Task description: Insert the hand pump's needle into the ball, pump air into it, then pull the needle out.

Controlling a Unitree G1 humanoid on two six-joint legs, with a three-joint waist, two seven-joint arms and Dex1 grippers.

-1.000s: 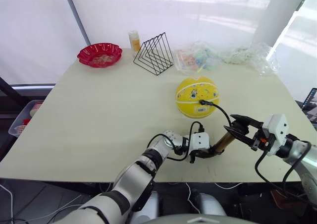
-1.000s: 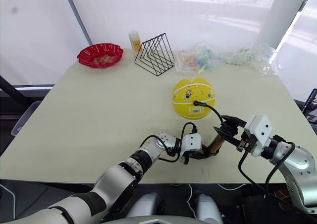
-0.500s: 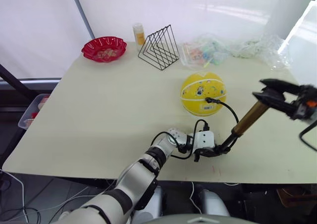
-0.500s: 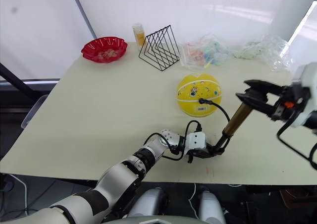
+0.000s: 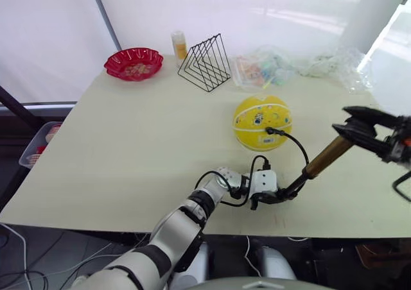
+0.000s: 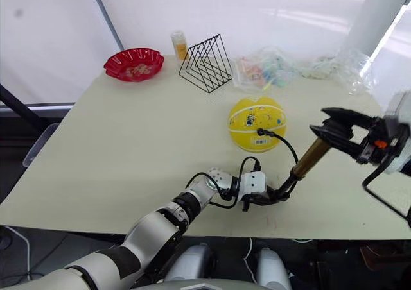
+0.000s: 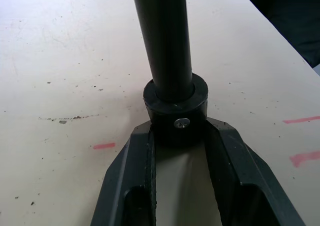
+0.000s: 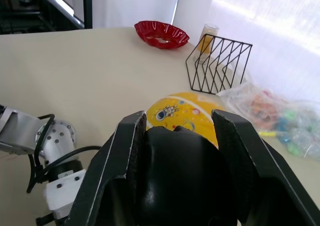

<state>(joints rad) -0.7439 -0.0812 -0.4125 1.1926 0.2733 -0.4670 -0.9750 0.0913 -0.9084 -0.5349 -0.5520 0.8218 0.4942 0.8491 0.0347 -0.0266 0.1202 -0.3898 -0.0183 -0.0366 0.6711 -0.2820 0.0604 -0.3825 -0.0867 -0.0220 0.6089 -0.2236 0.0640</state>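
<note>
You're mid-pump: left gripper (image 7: 177, 136) clamps the hand pump (image 5: 324, 158) base lower centre, right gripper (image 8: 180, 136) grips its handle — push down next.

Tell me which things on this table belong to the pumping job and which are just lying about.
In the job: hand pump, its hose fitting plugged into the ball, left tool clamping the pump's base, right tool on the handle.

Lying about: red bowl, wire rack, small bottle, plastic bags.

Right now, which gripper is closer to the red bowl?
Left. The left gripper clamps the pump's base at the near edge, diagonally across the table from the red bowl. The right gripper holds the handle, further right.
</note>
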